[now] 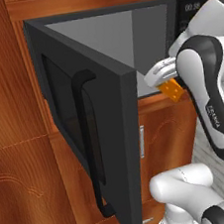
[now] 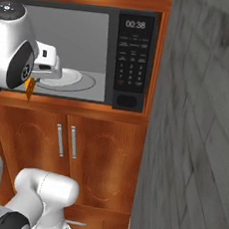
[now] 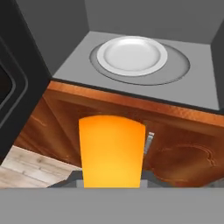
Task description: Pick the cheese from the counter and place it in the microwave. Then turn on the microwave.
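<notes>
The black microwave (image 2: 133, 53) stands with its door (image 1: 97, 136) swung wide open to the left. A white plate (image 3: 131, 54) rests on the turntable inside. My gripper (image 1: 169, 84) hovers just in front of the opening's lower edge, shut on the cheese (image 3: 111, 151), an orange-yellow block that hangs below the fingers (image 1: 172, 90). In the right base view the cheese (image 2: 30, 88) peeks out under my wrist, level with the microwave's bottom lip. It is outside the cavity, above the cabinet front. The counter is out of view.
Brown wooden cabinets (image 2: 97, 150) with silver bar handles (image 2: 60, 140) sit under the microwave. The open door juts out on my left. A grey wall (image 2: 198, 145) rises close on the right. The button panel and display (image 2: 135, 24) are on the microwave's right side.
</notes>
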Available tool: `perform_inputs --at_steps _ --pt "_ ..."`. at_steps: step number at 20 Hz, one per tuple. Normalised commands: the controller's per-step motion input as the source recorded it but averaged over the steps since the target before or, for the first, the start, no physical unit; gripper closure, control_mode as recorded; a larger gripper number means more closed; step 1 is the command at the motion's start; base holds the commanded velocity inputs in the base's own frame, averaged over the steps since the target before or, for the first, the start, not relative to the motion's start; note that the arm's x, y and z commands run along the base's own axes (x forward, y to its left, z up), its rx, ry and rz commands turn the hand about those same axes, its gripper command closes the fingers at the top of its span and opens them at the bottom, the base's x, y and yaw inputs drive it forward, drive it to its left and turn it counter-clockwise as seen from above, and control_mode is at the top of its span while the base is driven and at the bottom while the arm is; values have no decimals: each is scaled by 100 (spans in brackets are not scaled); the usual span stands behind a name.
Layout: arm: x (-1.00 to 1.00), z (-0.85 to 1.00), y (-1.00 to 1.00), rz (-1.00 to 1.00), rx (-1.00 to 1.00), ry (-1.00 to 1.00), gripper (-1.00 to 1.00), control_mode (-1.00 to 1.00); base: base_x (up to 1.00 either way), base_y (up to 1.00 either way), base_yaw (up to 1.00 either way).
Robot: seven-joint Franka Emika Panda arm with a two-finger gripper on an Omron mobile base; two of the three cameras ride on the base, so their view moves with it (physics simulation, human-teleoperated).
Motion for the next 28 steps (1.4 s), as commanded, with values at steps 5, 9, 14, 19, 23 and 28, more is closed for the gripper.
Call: perform_inputs --at_steps 5,9,14,19,23,28 --pt "61 0 22 0 5 -13 100 -100 0 0 0" --pt "71 0 6 0 5 -1 100 -100 0 0 0" --pt "66 0 8 0 2 0 100 -100 0 0 0" --pt "72 0 15 0 0 0 100 -100 0 0 0" --pt "68 -1 13 0 0 0 100 -100 0 0 0" --pt "54 -15 15 0 0 0 100 -100 0 0 0"
